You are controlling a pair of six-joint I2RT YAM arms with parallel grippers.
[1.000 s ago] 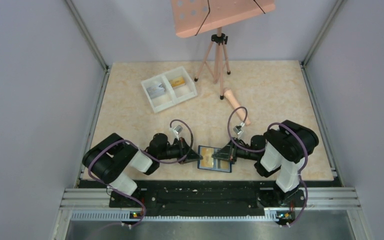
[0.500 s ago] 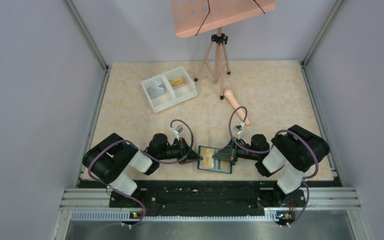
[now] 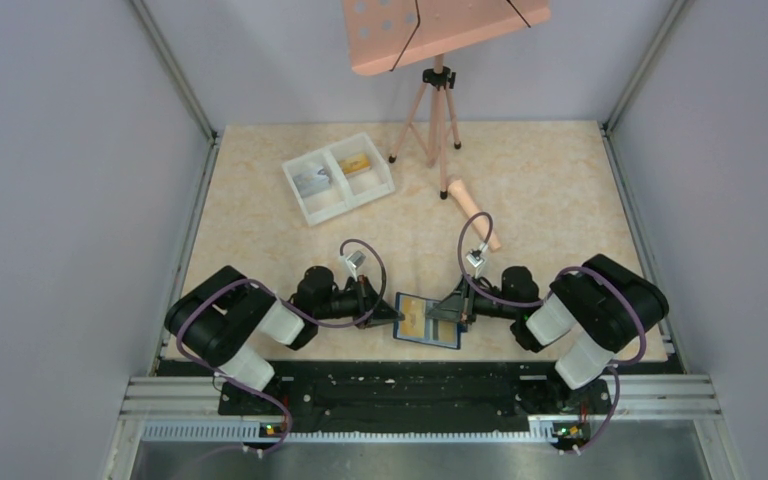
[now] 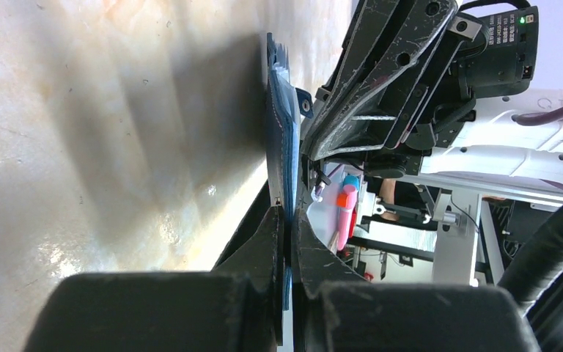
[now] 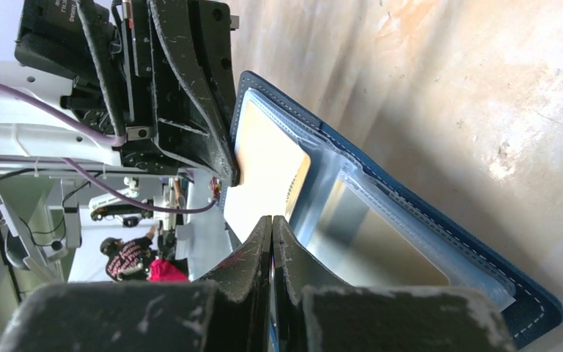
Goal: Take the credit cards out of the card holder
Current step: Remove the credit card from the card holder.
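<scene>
Left gripper (image 4: 287, 220) is pressed together on one edge of the card holder (image 4: 282, 125), which lies open at the middle of the near edge of the tabletop (image 3: 560, 180), between the two arms. From the opposite side the right gripper (image 5: 272, 224) is also pressed together, with its tips at the lower edge of a yellow card (image 5: 271, 158) that sits in a clear pocket of the holder. It appears to be pinching that card, though the contact itself is hidden behind the fingers. Most of the card is inside its pocket, so this one is only at the start of coming out. The pocket beside it shows a grey sheen, and whether it holds a card cannot be told.

Farther back, towards the right, a pink cylinder (image 3: 470, 208) lies on the tabletop. Near the far left corner stands a white tray (image 3: 345, 207) with two compartments: a grey card (image 3: 310, 181) lies in the left one and an orange card (image 3: 357, 164) in the right one. A tripod (image 3: 438, 120) stands at the far edge.

By the look of it two cards are already out and sorted. At least the yellow one remains to be drawn free and carried to the tray
</scene>
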